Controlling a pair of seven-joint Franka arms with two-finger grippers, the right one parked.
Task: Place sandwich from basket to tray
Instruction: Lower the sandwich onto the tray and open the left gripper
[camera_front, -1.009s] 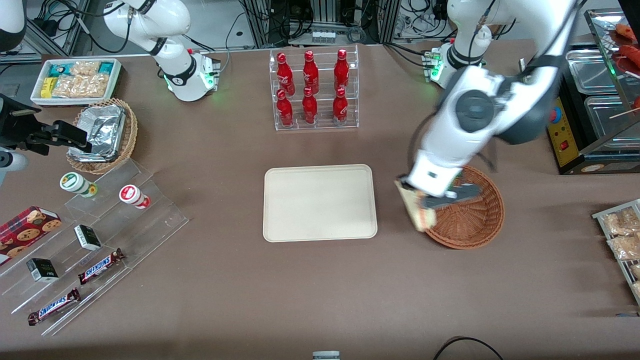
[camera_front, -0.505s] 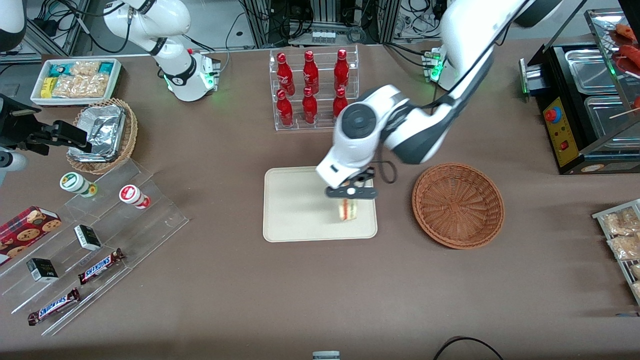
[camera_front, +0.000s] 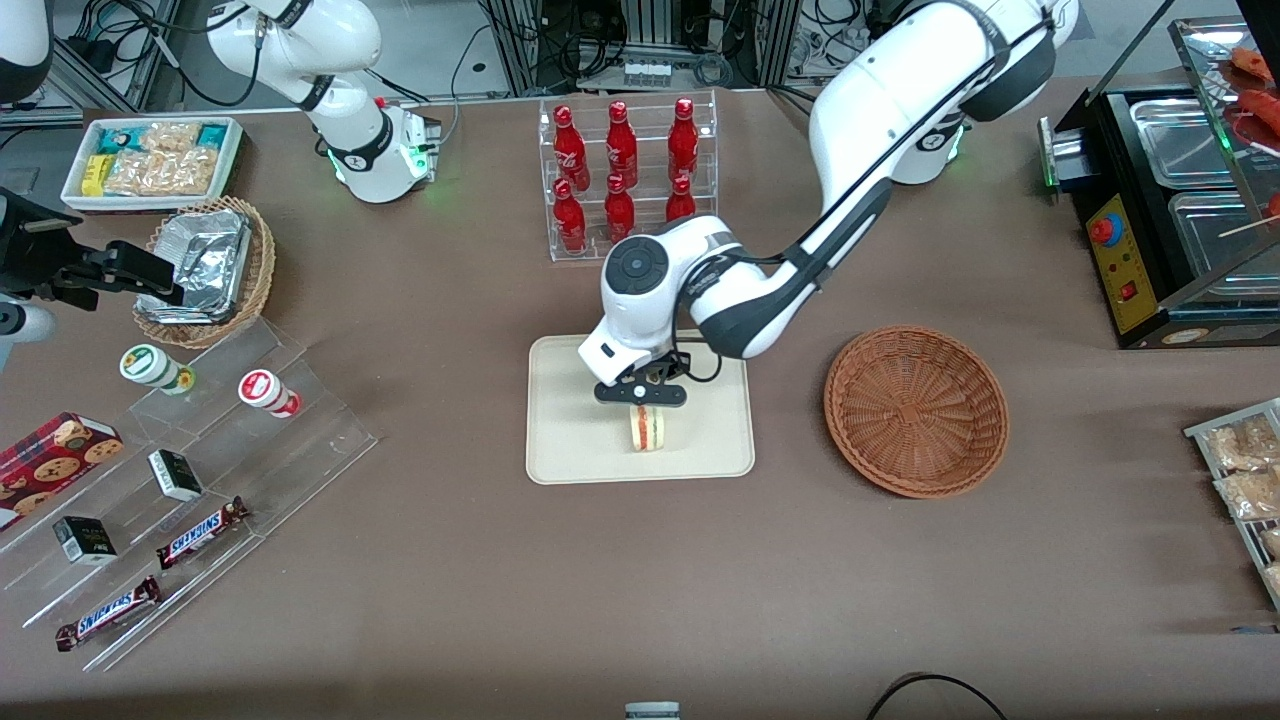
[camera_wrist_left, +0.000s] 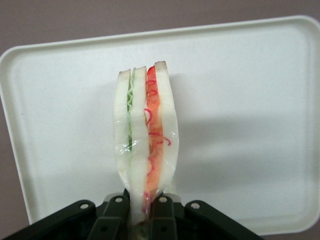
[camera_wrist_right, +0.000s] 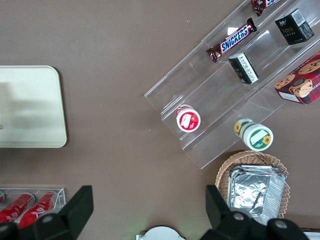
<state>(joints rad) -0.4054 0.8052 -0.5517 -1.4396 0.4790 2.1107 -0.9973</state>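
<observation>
Gripping the clear-wrapped triangular white-bread sandwich (camera_wrist_left: 145, 145) between closed fingers, the left arm's black gripper (camera_front: 641, 394) hangs above the flat cream rectangular tray (camera_front: 570, 440); at 3 o'clock sits the round reddish-brown wicker basket (camera_front: 916, 410).

And the gripper (camera_front: 641, 394) has swung the sandwich (camera_front: 646, 428) clear of the basket (camera_front: 916, 410), across to the tray (camera_front: 580, 440); it's now above the tray's middle, lower than half a second ago, fingers (camera_wrist_left: 162, 220) still pinching it.
</observation>
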